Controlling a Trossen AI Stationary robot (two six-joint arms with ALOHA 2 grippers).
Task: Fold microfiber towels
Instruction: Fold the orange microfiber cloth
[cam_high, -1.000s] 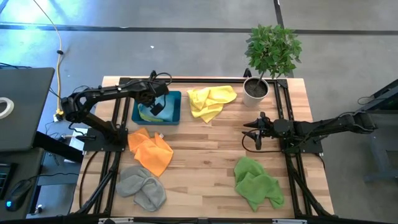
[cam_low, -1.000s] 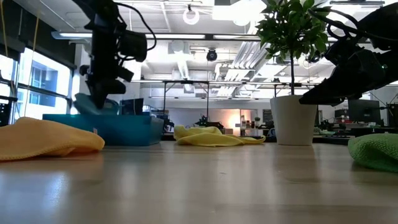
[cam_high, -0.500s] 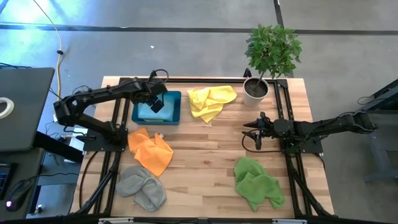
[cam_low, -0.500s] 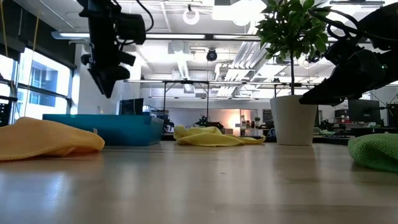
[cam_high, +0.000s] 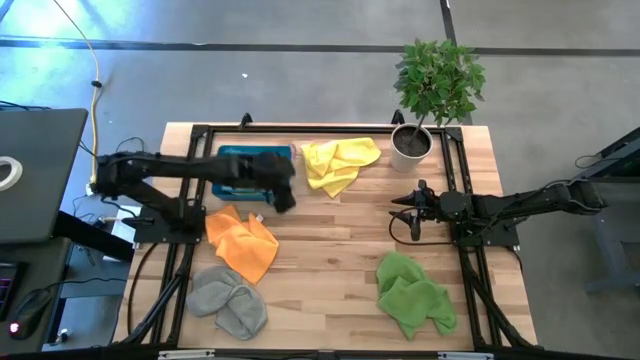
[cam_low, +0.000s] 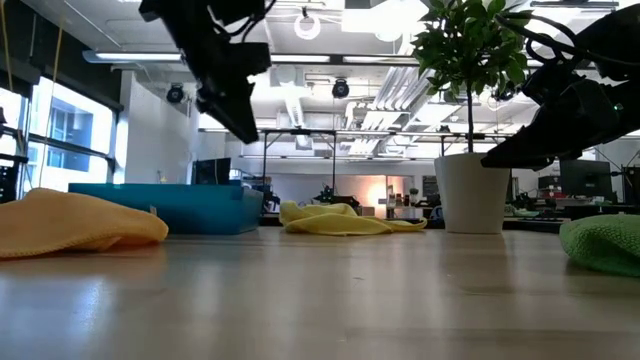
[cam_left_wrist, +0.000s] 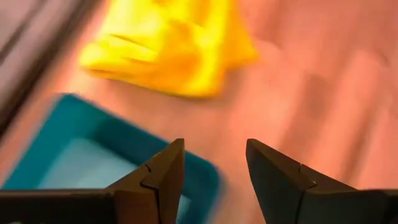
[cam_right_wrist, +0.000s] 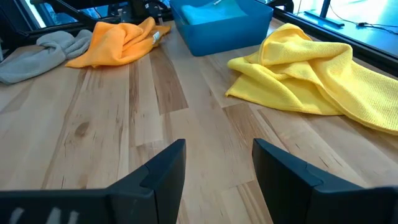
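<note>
Near edge of the surface (cam_high: 330, 235): grey towel (cam_high: 228, 300) front-left, green towel (cam_high: 415, 295) front-right, both crumpled, untouched. Next in, orange towel (cam_high: 243, 241) bunched on the left side. Right end effector (cam_high: 404, 208) waits mid-right, just above the wood, fingers apart, holding nothing. Further back, left end effector (cam_high: 284, 196) hangs in the air just beside the tray (cam_high: 225, 185) corner, between tray and yellow towel (cam_high: 340, 164); jaws spread, empty. Tray at the back left holds a light blue towel (cam_right_wrist: 214, 12), lying flat inside. Yellow towel sits rumpled just right of the tray, near the plant pot (cam_high: 410, 146) at the back.

Step, as I read it: one towel is stowed in the tray and the left arm is between picks, likely headed for the orange one. Next move calls for dropping onto an edge or corner of the orange towel, pinching a single layer, and dragging it to open wood to flatten before folding. Four towels left unfolded.
</note>
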